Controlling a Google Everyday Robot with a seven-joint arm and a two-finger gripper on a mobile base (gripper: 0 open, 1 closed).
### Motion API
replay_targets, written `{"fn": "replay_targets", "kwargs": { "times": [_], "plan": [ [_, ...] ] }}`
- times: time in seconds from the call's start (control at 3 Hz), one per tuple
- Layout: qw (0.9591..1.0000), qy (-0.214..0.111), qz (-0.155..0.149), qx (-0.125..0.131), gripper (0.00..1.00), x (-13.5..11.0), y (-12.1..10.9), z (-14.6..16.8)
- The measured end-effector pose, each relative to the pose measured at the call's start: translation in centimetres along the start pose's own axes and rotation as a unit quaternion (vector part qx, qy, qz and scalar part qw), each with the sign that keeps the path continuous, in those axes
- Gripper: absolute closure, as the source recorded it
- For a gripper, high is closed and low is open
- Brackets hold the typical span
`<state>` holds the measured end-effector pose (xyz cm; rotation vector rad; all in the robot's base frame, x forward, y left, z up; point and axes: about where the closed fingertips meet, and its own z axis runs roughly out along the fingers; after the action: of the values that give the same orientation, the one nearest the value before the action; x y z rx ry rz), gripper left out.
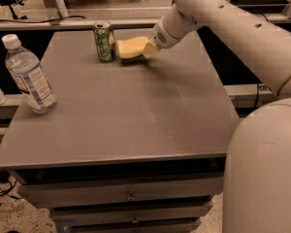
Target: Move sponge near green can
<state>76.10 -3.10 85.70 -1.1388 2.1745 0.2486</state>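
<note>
Item 1: can (105, 42). Green, upright, at the far edge of the table (136, 115). It serves as the reference for all entries below.

Item 2: sponge (131, 47). Pale yellow block, just right of the can. Its near end is very close to the can wall, but I cannot tell whether they touch. The long axis runs left to right, pointing at the can. A dark shadow lies beneath it.

Item 3: gripper (149, 50). Right of the can, at the sponge's far end, on the arm (223, 18) that comes in from the right. It is opening to let go of that end of the sponge and holds nothing else. The width of the opening is hidden by the sponge.

Item 4: bottle (30, 79). Clear, white cap, well to the left of the can and nearer the camera. It plays no part in the task.

Key relation: the sponge lies straight from the gripper toward the can, directly between the two.

Status, judged: the sponge is already near the can. What remains is finishing the release and backing away without nudging the can.
</note>
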Motion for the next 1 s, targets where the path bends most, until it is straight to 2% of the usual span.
{"fn": "replay_targets", "kwargs": {
  "times": [0.33, 0.67, 1.0],
  "plan": [
    [1.0, 0.001, 0.0, -0.002, 0.13, 0.12, 0.08, 0.21],
    [1.0, 0.003, 0.0, -0.004, 0.0, 0.26, 0.13, 0.33],
    [1.0, 0.002, 0.001, -0.007, 0.0, 0.61, 0.1, 0.06]
  ]
}}
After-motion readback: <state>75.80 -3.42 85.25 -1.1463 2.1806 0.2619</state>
